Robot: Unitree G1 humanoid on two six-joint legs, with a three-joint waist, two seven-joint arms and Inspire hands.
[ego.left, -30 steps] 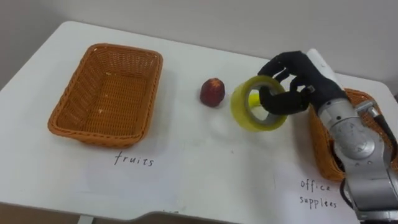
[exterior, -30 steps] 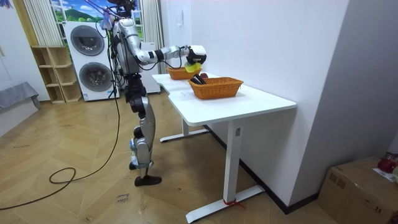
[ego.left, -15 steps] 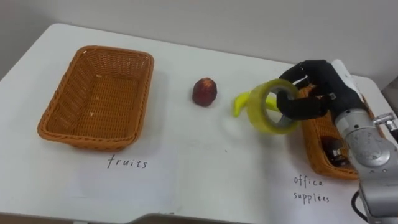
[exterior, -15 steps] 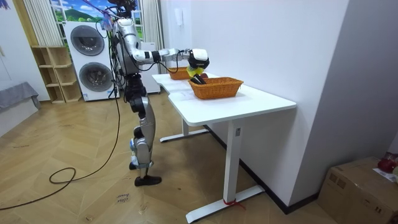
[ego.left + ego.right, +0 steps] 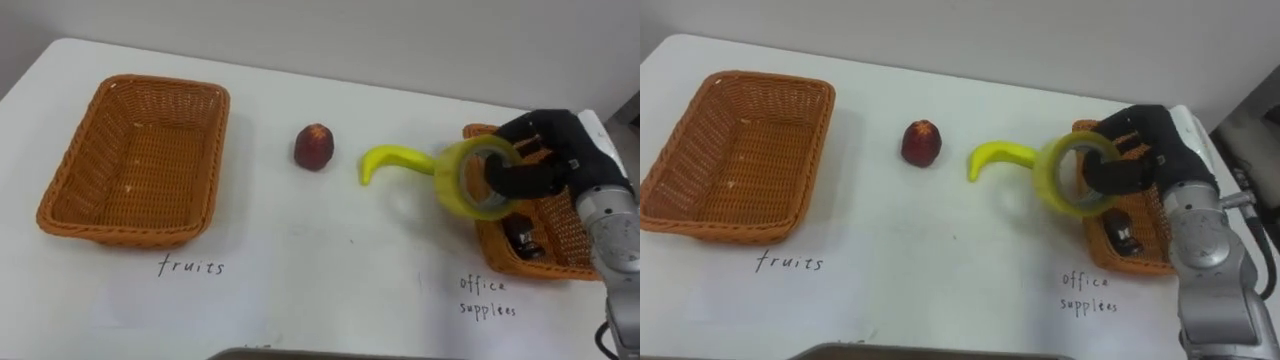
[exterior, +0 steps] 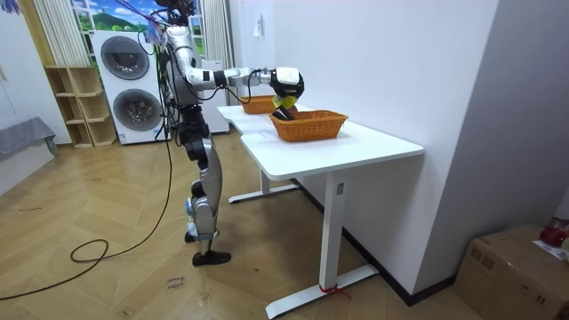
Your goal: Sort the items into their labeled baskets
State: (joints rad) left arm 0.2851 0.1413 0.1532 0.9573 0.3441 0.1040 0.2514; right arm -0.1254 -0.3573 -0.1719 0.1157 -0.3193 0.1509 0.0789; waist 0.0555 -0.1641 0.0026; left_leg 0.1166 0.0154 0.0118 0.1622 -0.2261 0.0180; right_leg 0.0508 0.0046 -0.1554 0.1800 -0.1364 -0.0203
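We read a "fruits" label (image 5: 192, 266) under the left wicker basket (image 5: 60, 190), an "office supplies" label (image 5: 488, 296) under the right wicker basket (image 5: 560, 264), right hand (image 5: 548, 160) curled round a glossy yellow tape ring (image 5: 447, 187) (over that basket's left rim).

One table (image 5: 330, 270); two baskets on it, one (image 5: 60, 208) at the table's left end, one (image 5: 530, 270) at its right end; one red fruit (image 5: 313, 147) and one banana (image 5: 395, 160) about the table's middle; one tape (image 5: 450, 188) above the table's right part, at the right basket's left rim; one dark item (image 5: 520, 243) in that basket, too small to tell; two handwritten labels along the table's near edge, one (image 5: 192, 267) before each basket, the other (image 5: 487, 297) at the right; one hand (image 5: 545, 150), curled through the tape; beyond the table's far end two stacked washers (image 6: 122, 55) (image 6: 138, 108) and one shelf (image 6: 76, 107); one carton (image 6: 518, 267) on the floor, on the room view's right of the table.
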